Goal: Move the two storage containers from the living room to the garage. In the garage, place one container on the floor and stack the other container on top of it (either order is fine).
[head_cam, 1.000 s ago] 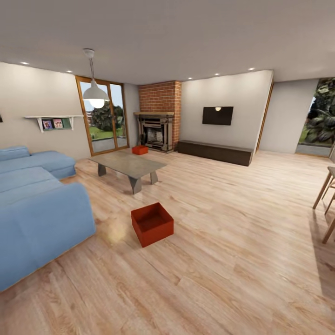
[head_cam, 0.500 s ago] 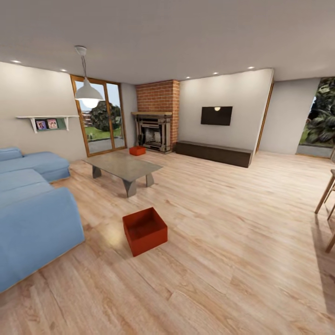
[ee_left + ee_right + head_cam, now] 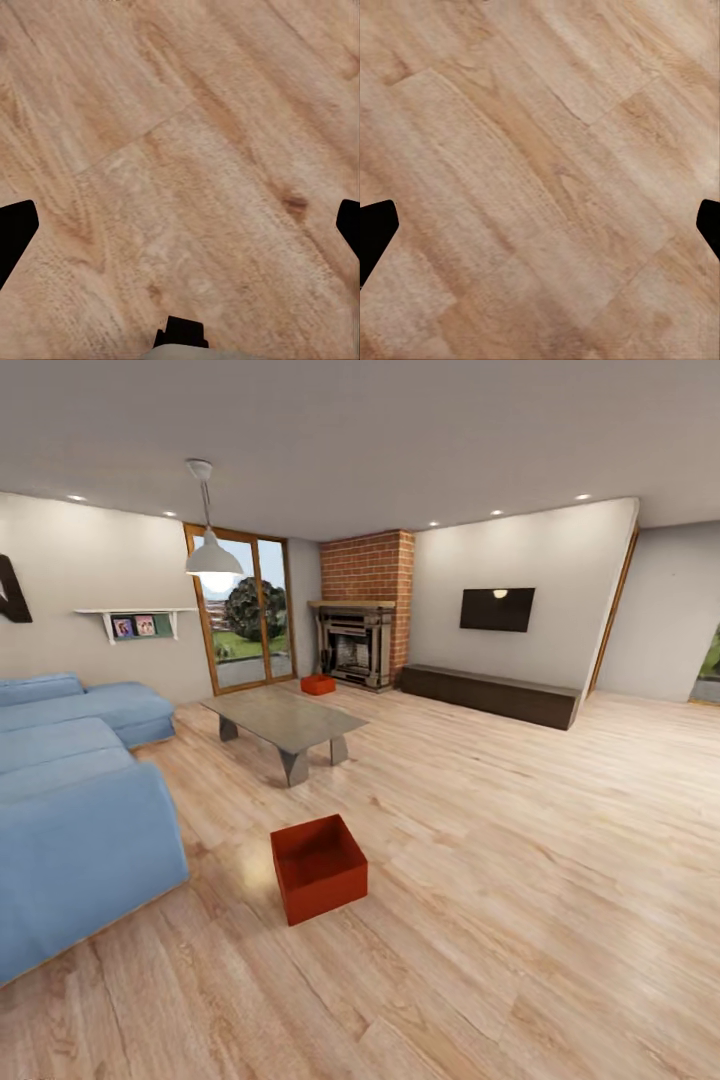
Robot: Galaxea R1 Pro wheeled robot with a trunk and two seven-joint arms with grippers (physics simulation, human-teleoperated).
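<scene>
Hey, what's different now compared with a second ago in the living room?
The camera moved, not the things: the head view has swung left, bringing a black wall letter into sight above the sofa and losing the chairs at the right edge. Both storage containers, the near one and the far one by the fireplace, sit where they were. Both pincers hang open over bare planks, holding nothing.

1. My left hand point(image 3: 180, 225) hangs over light wood plank floor point(image 3: 187, 135), with nothing between its fingers.
2. Its black fingertips point(image 3: 15, 229) sit wide apart at opposite edges.
3. A small dark part of the wrist mount point(image 3: 181, 331) shows.
</scene>
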